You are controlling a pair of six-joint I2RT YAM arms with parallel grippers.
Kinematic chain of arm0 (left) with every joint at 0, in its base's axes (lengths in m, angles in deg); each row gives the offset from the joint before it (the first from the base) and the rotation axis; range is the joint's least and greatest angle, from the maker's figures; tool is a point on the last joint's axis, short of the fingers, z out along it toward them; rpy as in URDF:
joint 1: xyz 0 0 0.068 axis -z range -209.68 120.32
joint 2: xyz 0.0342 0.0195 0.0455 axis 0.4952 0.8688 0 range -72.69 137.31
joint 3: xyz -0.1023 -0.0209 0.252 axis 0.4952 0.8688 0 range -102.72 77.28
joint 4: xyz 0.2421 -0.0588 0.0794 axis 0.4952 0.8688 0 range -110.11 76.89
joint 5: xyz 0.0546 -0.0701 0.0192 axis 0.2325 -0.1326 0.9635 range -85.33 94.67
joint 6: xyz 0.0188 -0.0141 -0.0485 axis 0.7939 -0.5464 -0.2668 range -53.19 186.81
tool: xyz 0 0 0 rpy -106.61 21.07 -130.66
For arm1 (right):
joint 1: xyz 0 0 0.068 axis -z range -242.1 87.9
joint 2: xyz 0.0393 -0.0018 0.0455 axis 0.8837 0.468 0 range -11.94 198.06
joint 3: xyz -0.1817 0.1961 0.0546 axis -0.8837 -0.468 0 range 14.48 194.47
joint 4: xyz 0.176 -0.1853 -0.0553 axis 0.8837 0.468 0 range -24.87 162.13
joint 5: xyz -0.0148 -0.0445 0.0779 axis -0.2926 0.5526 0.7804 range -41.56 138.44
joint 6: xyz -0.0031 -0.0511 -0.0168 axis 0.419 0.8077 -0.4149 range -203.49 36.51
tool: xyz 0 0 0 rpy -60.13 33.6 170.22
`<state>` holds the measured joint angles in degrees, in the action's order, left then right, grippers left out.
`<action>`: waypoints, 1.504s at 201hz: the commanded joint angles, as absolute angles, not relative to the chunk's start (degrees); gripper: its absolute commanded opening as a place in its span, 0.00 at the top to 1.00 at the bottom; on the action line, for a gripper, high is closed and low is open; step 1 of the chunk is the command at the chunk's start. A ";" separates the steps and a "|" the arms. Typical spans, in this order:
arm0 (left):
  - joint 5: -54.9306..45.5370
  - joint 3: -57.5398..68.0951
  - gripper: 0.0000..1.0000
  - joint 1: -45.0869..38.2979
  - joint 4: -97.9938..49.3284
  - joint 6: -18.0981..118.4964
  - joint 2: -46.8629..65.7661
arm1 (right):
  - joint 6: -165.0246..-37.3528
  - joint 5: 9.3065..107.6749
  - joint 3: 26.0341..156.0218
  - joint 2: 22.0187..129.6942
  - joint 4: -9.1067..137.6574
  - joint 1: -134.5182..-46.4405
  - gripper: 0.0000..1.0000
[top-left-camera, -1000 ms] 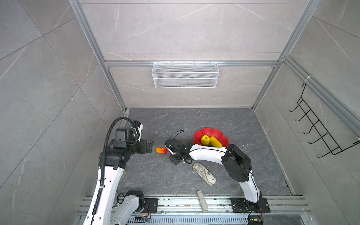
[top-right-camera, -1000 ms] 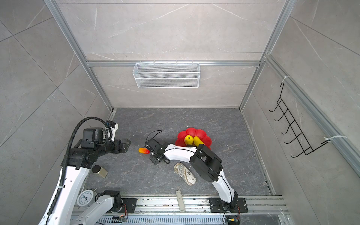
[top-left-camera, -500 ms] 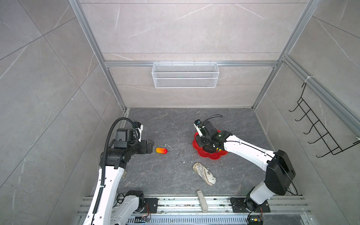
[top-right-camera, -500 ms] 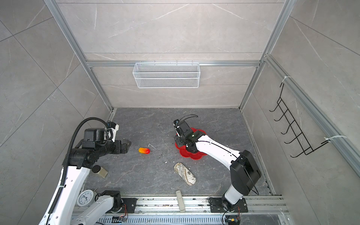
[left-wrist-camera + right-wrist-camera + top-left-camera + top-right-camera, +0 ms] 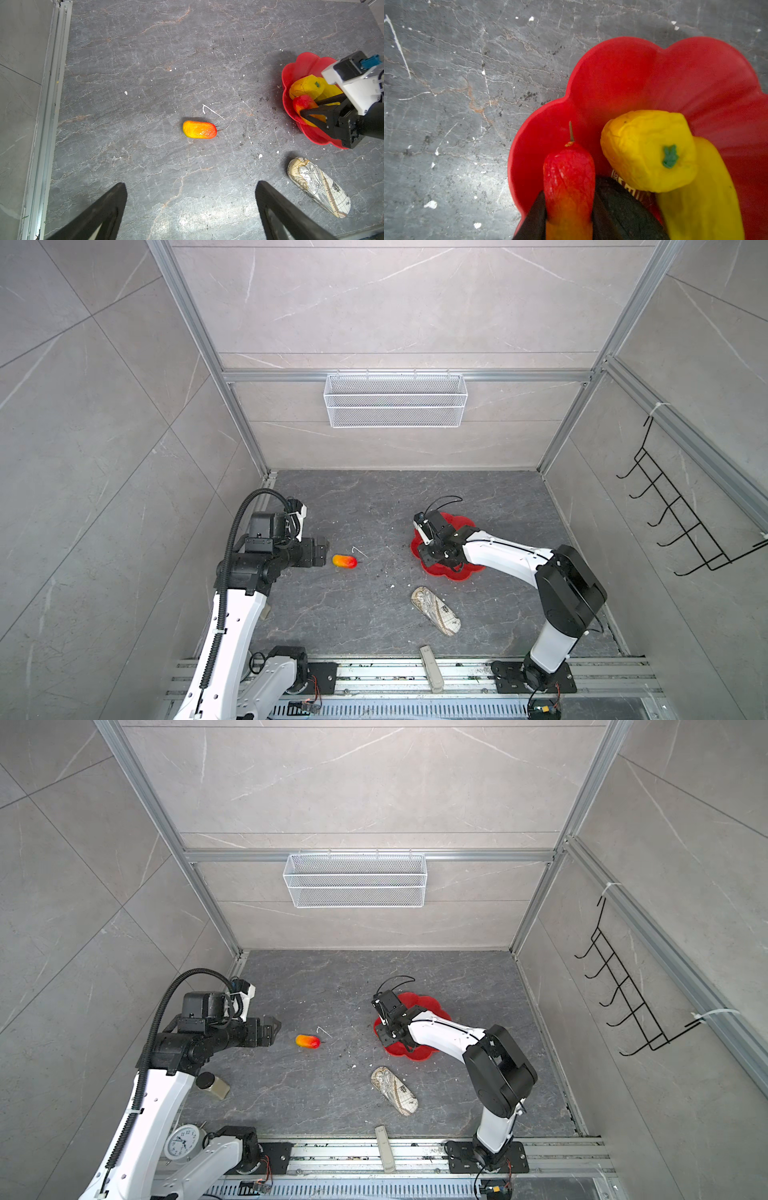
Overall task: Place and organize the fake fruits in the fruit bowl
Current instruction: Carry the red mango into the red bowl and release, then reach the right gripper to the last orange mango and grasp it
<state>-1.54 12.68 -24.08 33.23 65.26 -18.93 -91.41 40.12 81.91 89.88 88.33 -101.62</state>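
The red scalloped fruit bowl (image 5: pixel 463 523) (image 5: pixel 424 1003) (image 5: pixel 301 62) (image 5: pixel 654 72) sits right of centre. Over its left rim my right gripper (image 5: pixel 432 552) (image 5: pixel 390 1029) (image 5: pixel 569 207) is shut on a red-yellow fruit (image 5: pixel 569 176) (image 5: pixel 302 102), stem pointing out. In the bowl lie a bumpy yellow fruit (image 5: pixel 648 149) (image 5: pixel 305 87), a long yellow one (image 5: pixel 702 197) and a black oval (image 5: pixel 629 207). Another red-yellow fruit (image 5: pixel 344 561) (image 5: pixel 307 1041) (image 5: pixel 199 129) lies on the floor. My left gripper (image 5: pixel 322 556) (image 5: pixel 274 1029) (image 5: pixel 191 187) hangs open just left of it, holding nothing.
A beige patterned case (image 5: pixel 435 610) (image 5: pixel 319 187) lies in front of the bowl. A white wire basket (image 5: pixel 395 400) hangs on the back wall and a black hook rack (image 5: pixel 673 522) on the right wall. A jar (image 5: pixel 212 1085) and a clock (image 5: pixel 183 1142) stand at front left.
My right gripper has swung from the middle of the floor, beside the loose fruit, over to the bowl's left rim. The left arm and the loose fruit have not moved.
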 commanded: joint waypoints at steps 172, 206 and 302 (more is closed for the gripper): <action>-2.62 11.06 0.00 -24.15 31.43 64.76 -18.99 | -77.15 46.80 93.66 85.76 93.11 -109.45 0.00; -2.11 10.39 0.00 -24.14 32.75 65.06 -19.42 | -74.65 52.98 105.06 99.20 91.57 -114.44 0.00; -1.83 11.18 0.00 -24.15 33.23 65.01 -20.04 | -77.45 58.10 134.18 127.76 95.40 -117.91 0.19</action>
<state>-1.54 12.57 -24.08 33.49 65.24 -19.26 -76.40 57.76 128.99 123.19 91.89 -117.56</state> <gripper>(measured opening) 0.999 0.858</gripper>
